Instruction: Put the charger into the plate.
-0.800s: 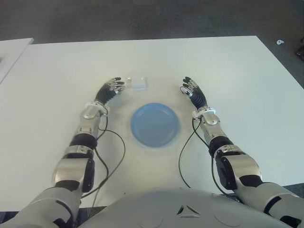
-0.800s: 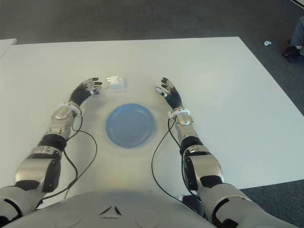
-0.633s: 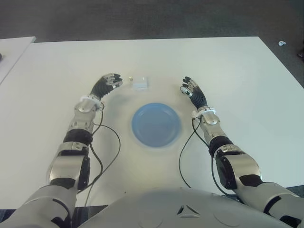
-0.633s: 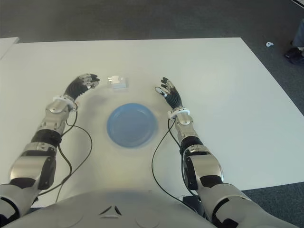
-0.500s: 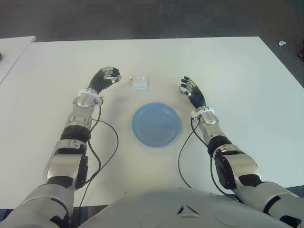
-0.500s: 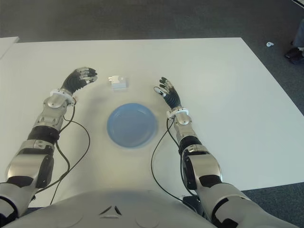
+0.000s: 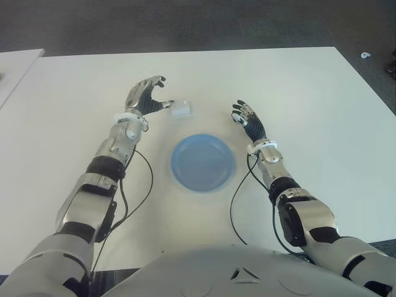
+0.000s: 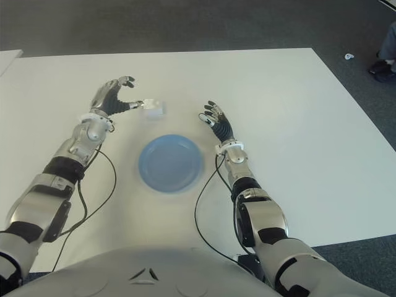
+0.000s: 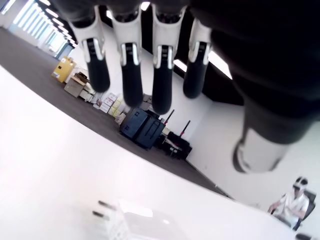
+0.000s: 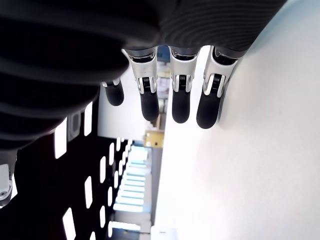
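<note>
Reaching toward the small white plastic charger (image 7: 182, 109), the left hand (image 7: 145, 97) shows at the upper left of the centre in the left eye view, with its fingers (image 9: 161, 75) spread and released, grasping nothing. The thumb tip seems just beside the charger or touching it; I cannot tell which. The charger lies on the white bench (image 7: 297, 93), its metal pins visible in the left wrist view, just above the round blue plate (image 7: 203, 163) and apart from it. The right hand (image 7: 247, 120) shows to the right of the plate, near its upper right rim, fingers extended and released. I judge the step in hand to be the approach before the grasp. The next move calls for bringing the fingers around the charger and clenching them on its sides, then lifting it and carrying it down the frame over the plate.
</note>
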You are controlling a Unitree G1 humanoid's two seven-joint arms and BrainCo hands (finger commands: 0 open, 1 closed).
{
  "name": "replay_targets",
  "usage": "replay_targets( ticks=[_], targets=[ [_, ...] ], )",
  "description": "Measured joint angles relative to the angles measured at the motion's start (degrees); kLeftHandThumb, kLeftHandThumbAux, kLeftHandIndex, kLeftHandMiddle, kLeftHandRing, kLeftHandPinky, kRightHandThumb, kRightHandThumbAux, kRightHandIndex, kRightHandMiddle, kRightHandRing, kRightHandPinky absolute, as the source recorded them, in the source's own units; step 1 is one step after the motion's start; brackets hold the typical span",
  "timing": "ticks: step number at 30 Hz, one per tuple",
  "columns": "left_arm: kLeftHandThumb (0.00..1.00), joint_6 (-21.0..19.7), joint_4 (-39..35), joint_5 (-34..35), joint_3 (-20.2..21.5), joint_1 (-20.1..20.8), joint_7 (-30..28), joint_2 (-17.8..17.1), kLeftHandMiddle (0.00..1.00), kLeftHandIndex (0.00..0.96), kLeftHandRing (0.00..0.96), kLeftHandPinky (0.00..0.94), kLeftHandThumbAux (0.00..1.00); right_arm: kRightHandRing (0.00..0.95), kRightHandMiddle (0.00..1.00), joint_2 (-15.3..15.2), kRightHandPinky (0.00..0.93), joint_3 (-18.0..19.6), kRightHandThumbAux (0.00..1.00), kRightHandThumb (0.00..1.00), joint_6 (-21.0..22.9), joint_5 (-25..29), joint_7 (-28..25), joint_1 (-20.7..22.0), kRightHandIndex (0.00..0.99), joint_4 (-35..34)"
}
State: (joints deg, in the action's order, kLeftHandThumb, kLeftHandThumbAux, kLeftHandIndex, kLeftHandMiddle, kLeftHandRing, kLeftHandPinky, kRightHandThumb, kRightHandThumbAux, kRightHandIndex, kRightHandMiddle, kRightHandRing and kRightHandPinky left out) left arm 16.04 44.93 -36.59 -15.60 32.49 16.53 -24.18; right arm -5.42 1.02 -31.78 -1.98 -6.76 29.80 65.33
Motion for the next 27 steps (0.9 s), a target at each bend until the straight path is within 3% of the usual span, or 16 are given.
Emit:
replay_targets(
  ticks=[10, 18, 27],
  targets=[
    [0.063, 3.8, 13.0, -8.9, -8.9, 6.0, 10.4, -2.2, 0.001, 0.000, 0.001, 0.000, 0.512, 0.144, 0.161, 0.1, 0.111, 0.0, 0.468, 0.000, -0.1, 0.0, 0.0, 0.1, 0.032, 0.3],
    [0.057, 4.6, 21.7, -14.3, -16.3, 10.0, 17.2, -1.3, 0.000, 0.000, 0.000, 0.000, 0.482, 0.148, 0.163, 0.0, 0.114, 0.0, 0.474, 0.000, -0.1, 0.0, 0.0, 0.3, 0.031, 0.5],
    [0.013, 4.1, 28.6, -21.3, -26.1, 12.3, 19.6, 0.6, 0.000, 0.000, 0.000, 0.000, 0.496, 0.143, 0.162, -0.1, 0.108, 0.0, 0.472, 0.000, -0.1, 0.0, 0.0, 0.3, 0.033, 0.5]
  ],
)
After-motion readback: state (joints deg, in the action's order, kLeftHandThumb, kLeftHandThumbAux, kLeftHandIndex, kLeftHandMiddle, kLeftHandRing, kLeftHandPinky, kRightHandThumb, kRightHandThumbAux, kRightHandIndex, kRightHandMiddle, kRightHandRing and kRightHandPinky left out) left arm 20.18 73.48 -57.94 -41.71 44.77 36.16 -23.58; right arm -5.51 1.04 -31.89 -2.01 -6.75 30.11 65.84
